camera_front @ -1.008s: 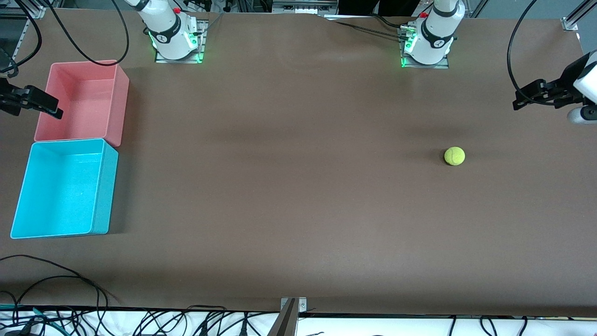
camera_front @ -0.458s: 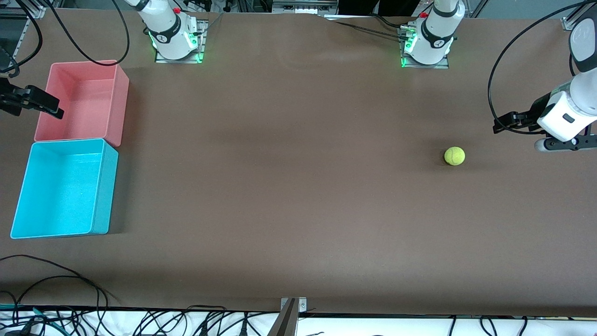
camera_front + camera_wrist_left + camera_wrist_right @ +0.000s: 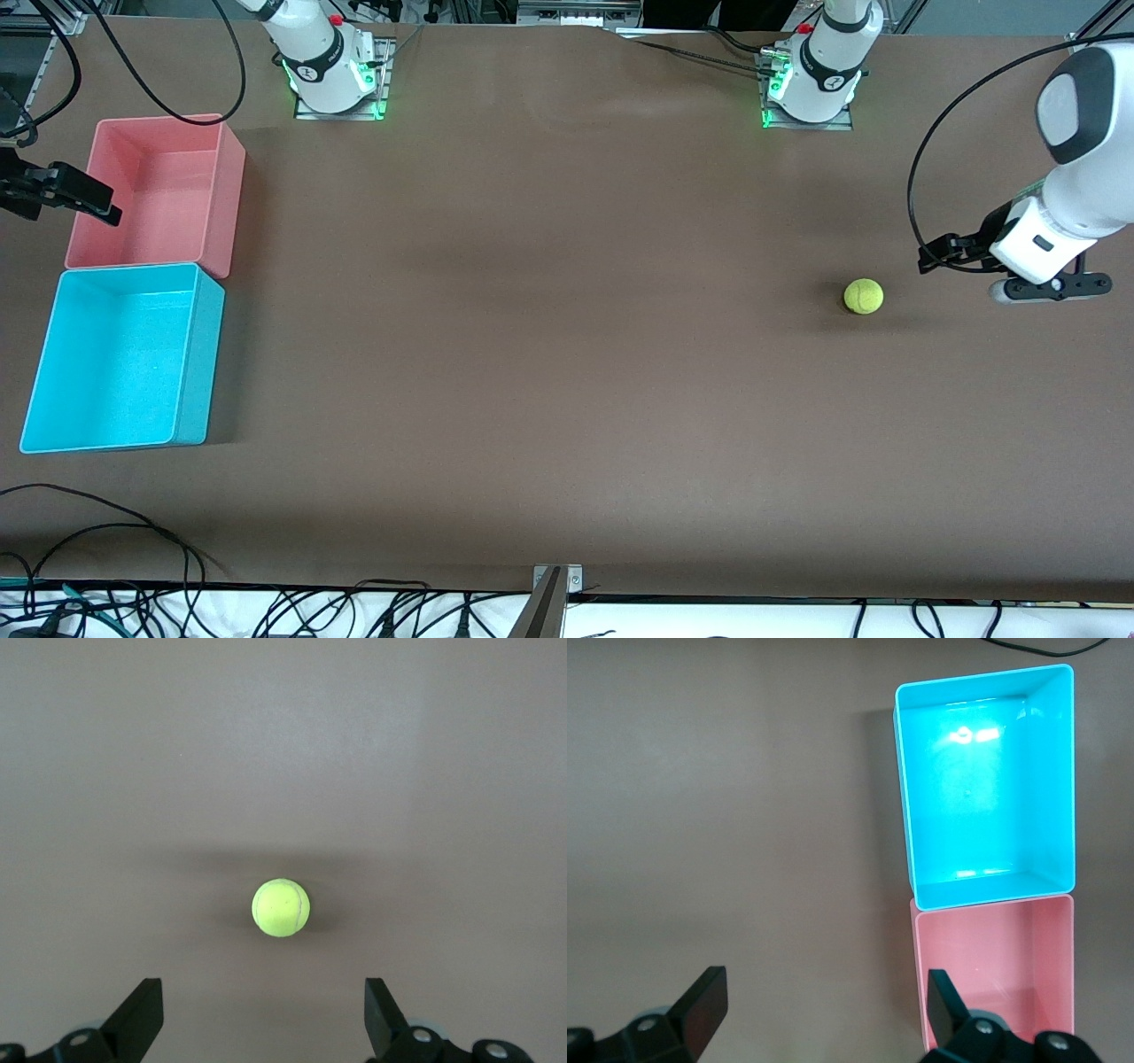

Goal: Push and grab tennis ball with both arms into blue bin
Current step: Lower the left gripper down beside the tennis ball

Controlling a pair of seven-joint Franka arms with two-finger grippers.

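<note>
A wide brown desk carries a small yellow-green tennis ball lying alone toward the left arm's end, untouched.

The left gripper hangs well above the desk near the ball, at about two o'clock from it in the front view, with bare desk between the two. Its fingers are spread wide and empty; in the left wrist view the ball sits centred ahead of the gap between them, not yet between the tips.

At the right arm's end of the desk stand two open bins, touching along one wall. The blue bin is the one nearer the front camera, with the pink bin at its twelve o'clock. Both are empty (the blue one shows only glints of light on its floor).

The right gripper waits over the outer edge of the pink bin, at the desk's margin. Its fingers are also spread apart with nothing in them, and its wrist view looks down on both bins.

The ball and the blue bin lie well apart, nearly the whole desk between them.
</note>
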